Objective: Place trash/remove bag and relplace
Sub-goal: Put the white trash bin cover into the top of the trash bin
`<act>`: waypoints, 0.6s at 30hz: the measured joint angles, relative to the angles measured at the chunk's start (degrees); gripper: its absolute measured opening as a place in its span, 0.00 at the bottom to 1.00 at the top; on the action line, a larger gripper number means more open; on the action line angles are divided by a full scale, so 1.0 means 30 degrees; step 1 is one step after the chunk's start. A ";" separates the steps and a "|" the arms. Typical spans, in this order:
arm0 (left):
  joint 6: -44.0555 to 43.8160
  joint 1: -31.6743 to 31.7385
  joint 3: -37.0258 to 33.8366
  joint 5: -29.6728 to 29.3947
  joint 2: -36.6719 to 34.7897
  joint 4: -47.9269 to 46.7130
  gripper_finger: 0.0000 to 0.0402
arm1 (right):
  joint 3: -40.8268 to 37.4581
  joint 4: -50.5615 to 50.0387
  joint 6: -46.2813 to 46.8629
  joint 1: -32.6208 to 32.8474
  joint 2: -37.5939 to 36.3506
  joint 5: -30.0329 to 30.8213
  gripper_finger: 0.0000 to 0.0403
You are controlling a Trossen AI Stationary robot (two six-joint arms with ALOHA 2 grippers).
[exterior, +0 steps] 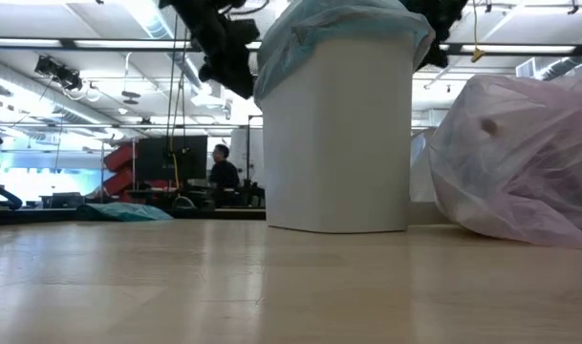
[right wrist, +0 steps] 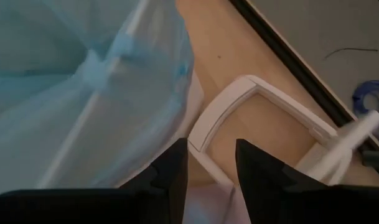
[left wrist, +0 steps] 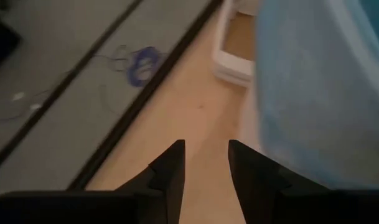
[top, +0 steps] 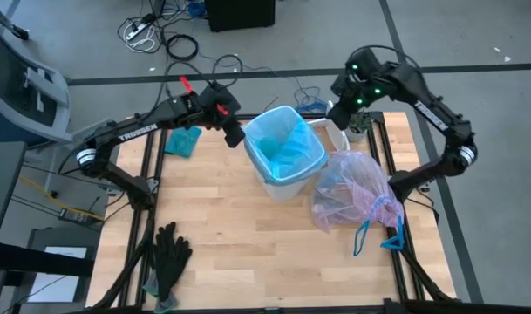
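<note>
A white bin (top: 285, 150) stands mid-table, lined with a light-blue plastic bag (top: 287, 144) folded over its rim. The full pale pink-lavender bag (top: 352, 187) sits on the table to the bin's right, and its blue drawstring ties (top: 378, 231) trail toward the near edge. No loose trash shows on the table. My left gripper (top: 234, 135) hovers open at the bin's far left corner, beside the blue liner (left wrist: 320, 87). My right gripper (top: 339, 112) hovers open at the bin's far right corner, above the bin's white lid frame.
The bin's white lid frame lies behind it to the right, with a small plant pot (top: 359, 126) at the far right. A teal folded bag (top: 184, 139) lies far left, and black gloves (top: 169, 253) near left. Bare wood (top: 248, 235) in front of the bin. Cables on the floor beyond.
</note>
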 joint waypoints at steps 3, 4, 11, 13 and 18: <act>-0.0071 -0.0047 0.0703 -0.1261 -0.0566 -0.0770 0.33 | 0.0006 -0.0271 0.0901 0.0027 -0.0952 0.0189 0.31; -0.0116 -0.0142 0.0823 -0.1432 -0.0851 -0.0821 0.33 | 0.0006 -0.0269 0.1223 0.0122 -0.1240 0.0176 0.30; -0.1198 -0.1409 0.0866 -0.2266 -0.2899 -0.0389 0.33 | 0.0013 -0.0673 0.1755 0.1251 -0.2558 0.0864 0.31; -0.1675 -0.2005 0.0866 -0.3338 -0.3272 -0.0403 0.33 | 0.0013 -0.1459 0.1762 0.1440 -0.2593 0.2126 0.30; -0.3013 -0.3989 0.0682 -0.5857 -0.3801 -0.0235 0.33 | -0.1150 -0.2691 0.2285 0.1464 -0.3000 0.3614 0.30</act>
